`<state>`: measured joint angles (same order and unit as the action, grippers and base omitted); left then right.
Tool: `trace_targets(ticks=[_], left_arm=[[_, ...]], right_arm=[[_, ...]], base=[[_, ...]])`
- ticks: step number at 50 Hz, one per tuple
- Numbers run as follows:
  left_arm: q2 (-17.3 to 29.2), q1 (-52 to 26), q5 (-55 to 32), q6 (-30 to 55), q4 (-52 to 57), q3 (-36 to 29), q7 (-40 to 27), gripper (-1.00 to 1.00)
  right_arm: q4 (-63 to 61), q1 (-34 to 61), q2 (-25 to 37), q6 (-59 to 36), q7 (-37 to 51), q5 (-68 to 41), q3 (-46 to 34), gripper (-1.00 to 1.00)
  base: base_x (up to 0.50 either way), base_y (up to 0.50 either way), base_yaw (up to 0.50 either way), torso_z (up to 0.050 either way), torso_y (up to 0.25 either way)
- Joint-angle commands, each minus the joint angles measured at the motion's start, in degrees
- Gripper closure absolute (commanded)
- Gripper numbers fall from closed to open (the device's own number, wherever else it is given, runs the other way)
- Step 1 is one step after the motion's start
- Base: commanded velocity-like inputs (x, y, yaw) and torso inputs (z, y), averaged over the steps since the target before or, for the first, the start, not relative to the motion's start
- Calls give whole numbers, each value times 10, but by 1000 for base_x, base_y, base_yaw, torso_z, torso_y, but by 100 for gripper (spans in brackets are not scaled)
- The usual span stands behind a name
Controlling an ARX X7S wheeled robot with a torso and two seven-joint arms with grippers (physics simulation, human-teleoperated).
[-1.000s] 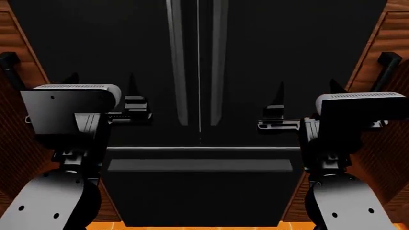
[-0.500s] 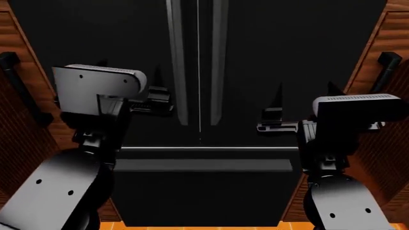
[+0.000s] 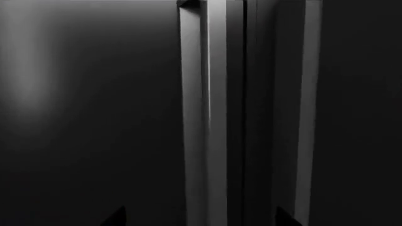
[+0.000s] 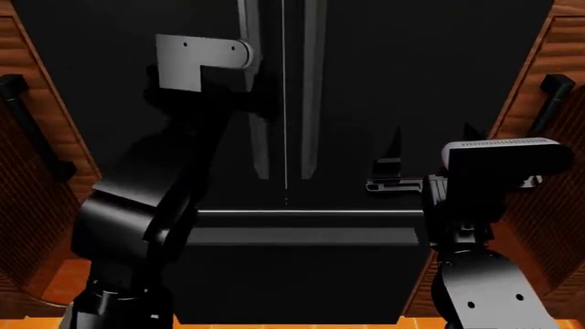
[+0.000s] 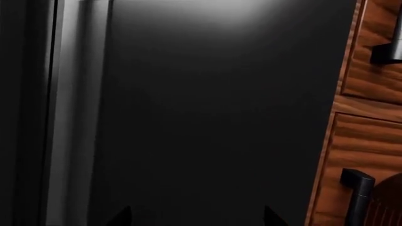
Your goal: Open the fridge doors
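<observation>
**Left arm up at the door handles, right arm low and idle**

My left gripper [image 4: 260, 92] sits at 11 o'clock in the head view, right against the left door's handle [image 4: 253, 82]. My own wrist block hides the fingers there. In the left wrist view only two dark fingertips [image 3: 116, 217] show, set well apart on either side of that handle [image 3: 201, 117], so the jaws are spread and not touching the bar.

My right gripper [image 4: 429, 147] hangs at 3 o'clock in the head view, fingers apart, pointing at the right door panel with nothing between them. The right wrist view shows both tips apart against bare black panel.

The fridge doors [image 4: 412, 68] fill the middle of the head view from 12 o'clock down, both flush and shut, meeting at a thin centre seam. The right door's handle [image 4: 313, 82] runs just beside the seam.

Below them, at 6 o'clock, lies the drawer front [image 4: 292, 274] with its horizontal handle [image 4: 302, 214]. Wooden cabinet doors [image 4: 549, 205] flank the fridge at 3 and 9 o'clock.
</observation>
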<state>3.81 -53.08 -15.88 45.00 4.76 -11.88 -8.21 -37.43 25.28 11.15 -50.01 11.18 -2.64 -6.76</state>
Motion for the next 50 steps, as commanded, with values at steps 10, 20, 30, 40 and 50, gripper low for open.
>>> trace_targets(ticks=[10,20,30,40,50], left_arm=[[-36,-171,-54,-253,-431,-62,-23,-100],[-38,-254,-196,-389,-627,-208,-38,-100],[-38,-328,-494,-484,-736,-530,-80,-100],[-38,-350,-659,-517,-763,-716,-110,-100],[-38,-350,-694,-520,-770,-761,-143,100]], right_arm=[[17,-2,-6,14,-16,-6,15,-100],[16,-6,-1,16,-16,-13,23,-100],[12,-9,2,14,-15,-19,25,-100],[15,-11,6,16,-15,-24,27,-100],[16,-15,9,20,-14,-28,29,-100]], base=[[0,0,0,0,0],[0,0,0,0,0],[0,0,0,0,0],[0,0,0,0,0],[0,0,0,0,0]])
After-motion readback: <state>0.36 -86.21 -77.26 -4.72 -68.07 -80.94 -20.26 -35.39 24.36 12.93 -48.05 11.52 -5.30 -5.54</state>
